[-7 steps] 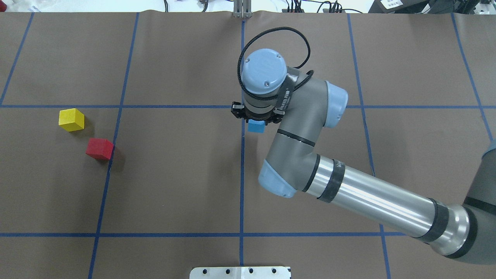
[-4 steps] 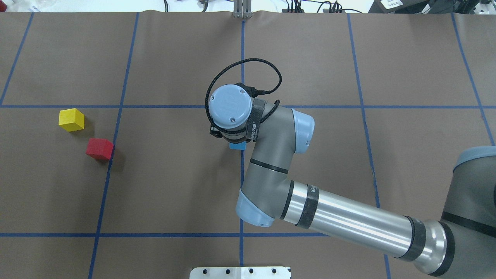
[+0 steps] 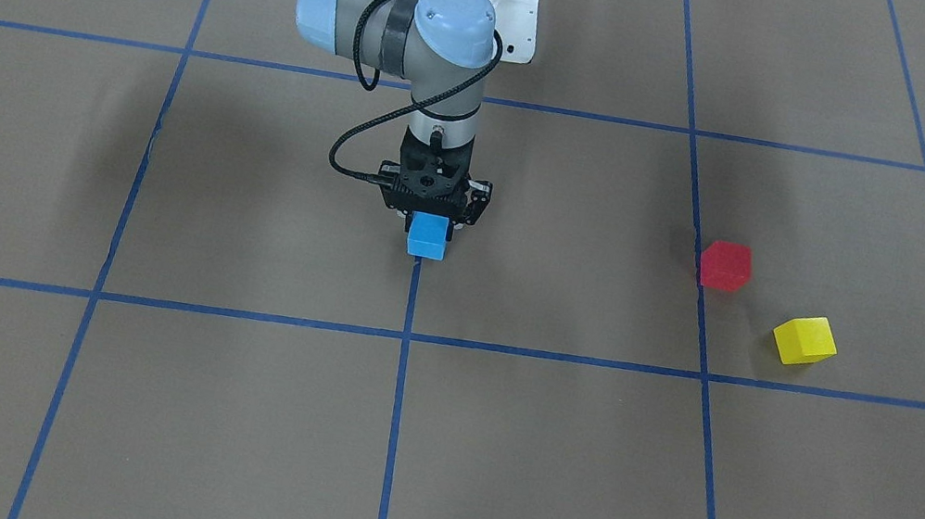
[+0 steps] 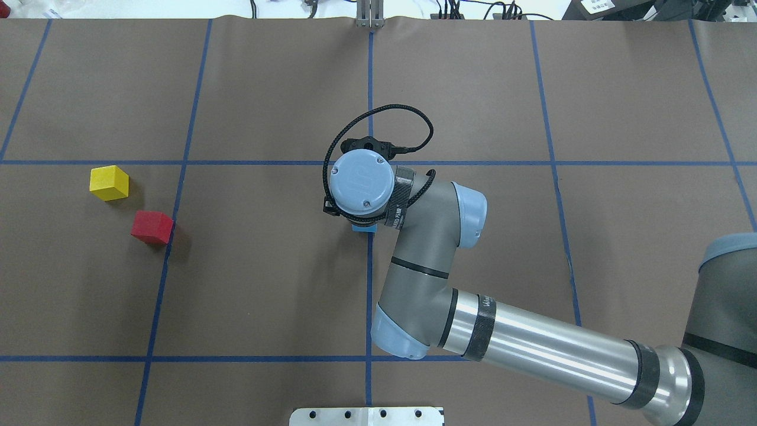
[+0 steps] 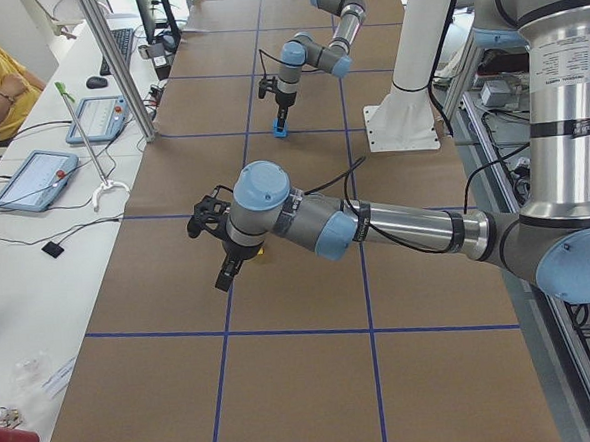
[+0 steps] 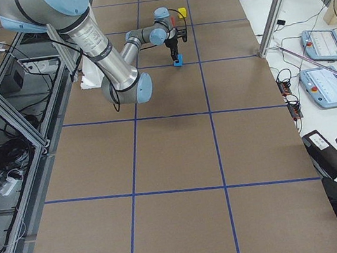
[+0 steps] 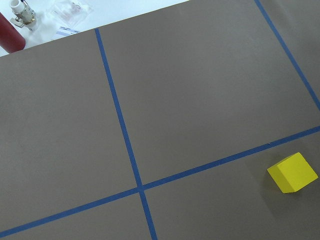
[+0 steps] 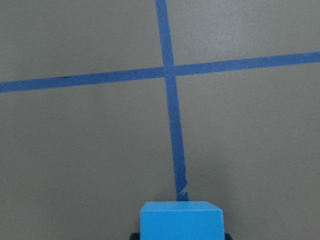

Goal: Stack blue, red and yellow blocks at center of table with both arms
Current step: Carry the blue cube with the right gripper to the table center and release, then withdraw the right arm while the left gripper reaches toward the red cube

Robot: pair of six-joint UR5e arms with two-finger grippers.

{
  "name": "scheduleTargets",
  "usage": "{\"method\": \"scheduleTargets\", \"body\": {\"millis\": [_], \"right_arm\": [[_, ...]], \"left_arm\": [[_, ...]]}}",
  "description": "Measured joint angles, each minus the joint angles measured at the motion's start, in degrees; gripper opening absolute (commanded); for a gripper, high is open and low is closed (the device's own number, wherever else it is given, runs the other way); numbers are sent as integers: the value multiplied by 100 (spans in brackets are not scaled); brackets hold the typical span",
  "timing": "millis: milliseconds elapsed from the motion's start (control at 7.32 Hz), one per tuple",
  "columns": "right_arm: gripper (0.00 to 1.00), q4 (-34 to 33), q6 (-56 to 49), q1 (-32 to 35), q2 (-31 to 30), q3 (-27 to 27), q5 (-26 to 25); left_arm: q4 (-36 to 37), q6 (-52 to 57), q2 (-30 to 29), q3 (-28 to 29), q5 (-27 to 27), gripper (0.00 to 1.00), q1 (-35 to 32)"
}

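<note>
A: Wide shot first: the brown table [image 3: 212, 406], gridded with blue tape [image 3: 392, 436]. The right arm [image 4: 532, 343] stretches in to the middle.

B: And the left arm [image 5: 406, 229] is out over its own side, wrist angled down, seen only from the table's end.

A: Down to the right end effector [image 3: 430, 218] — pointing straight down, fingers opening around the blue block [image 3: 428, 240].

B: That block is right on the centre tape line, very low. I can't tell whether it touches the table.

A: The left end effector [image 5: 223, 281]?

B: It hangs above the table, near the yellow block [image 4: 109, 183]. Apart or together, I cannot tell from that angle, and its wrist camera shows no fingers.

A: The other blocks, then.

B: The red block [image 4: 152, 227] sits on the robot's left side, its edge against a tape line. Yellow is near it, a gap between them — farther out toward the table's left end, both flat on the table.
</note>
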Motion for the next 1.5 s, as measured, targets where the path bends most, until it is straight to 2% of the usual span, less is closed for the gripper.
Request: {"method": "scheduleTargets", "body": {"millis": [410, 546, 683, 820, 1093, 1230, 1503], "right_arm": [[100, -114, -158, 446, -12, 296, 43], [100, -248, -465, 792, -14, 337, 240], [100, -357, -943, 1315, -79, 384, 664], [100, -407, -1577, 1949, -275, 482, 1226], [100, -431, -3156, 3167, -1030, 865, 2268], [100, -434, -4088, 3739, -1485, 1023, 2704], [100, -403, -5784, 4584, -2257, 1115, 3272]], "left_arm": [[-103, 4, -12, -13, 5, 100, 0], [-288, -19, -19, -20, 2, 100, 6], [-568, -193, -51, -27, -1, 100, 160], [-785, -639, -162, -41, 9, 100, 521], [-1368, -2254, -351, -103, 119, 100, 1431], [-1630, -3210, -400, -187, 470, 100, 2090], [-1766, -4515, -418, -318, 1772, 100, 3665]]}}
